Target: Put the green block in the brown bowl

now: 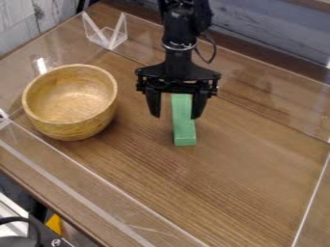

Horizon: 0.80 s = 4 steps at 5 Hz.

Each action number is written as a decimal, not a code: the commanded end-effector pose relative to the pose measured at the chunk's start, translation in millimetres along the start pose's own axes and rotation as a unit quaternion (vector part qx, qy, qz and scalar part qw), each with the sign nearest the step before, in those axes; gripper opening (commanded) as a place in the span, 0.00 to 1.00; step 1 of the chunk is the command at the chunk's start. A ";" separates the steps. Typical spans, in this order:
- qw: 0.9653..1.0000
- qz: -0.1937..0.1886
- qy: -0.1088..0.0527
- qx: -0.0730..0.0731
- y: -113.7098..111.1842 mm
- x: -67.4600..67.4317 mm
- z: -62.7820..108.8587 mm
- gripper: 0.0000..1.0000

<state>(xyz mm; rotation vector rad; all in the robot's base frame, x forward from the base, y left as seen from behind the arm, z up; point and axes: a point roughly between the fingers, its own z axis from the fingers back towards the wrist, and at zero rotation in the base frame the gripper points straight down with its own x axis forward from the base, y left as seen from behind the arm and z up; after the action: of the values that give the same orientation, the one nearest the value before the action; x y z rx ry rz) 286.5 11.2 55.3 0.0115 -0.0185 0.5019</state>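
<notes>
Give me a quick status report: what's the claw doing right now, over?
Gripper open, pointing down, straddling the block's far end. Block flat on the table, not gripped yet. Bowl empty, off to the side. Nothing between them.

Soft, even indoor light, pale glare streaks across the wooden table, slightly soft focus throughout.

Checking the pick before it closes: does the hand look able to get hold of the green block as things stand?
Probably yes. The hand is open and points down over the far end of the green block, a finger on either side, nothing between them.
</notes>
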 end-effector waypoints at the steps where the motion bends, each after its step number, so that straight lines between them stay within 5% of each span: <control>1: 1.000 -0.007 -0.020 -0.011 -6.3 8.0 14.4 1.00; 4: 1.000 0.006 -0.013 -0.011 -11.9 9.9 -3.4 1.00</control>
<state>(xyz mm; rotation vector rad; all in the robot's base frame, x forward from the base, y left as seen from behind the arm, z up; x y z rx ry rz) 289.2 6.2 38.8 0.0095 0.0025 0.5074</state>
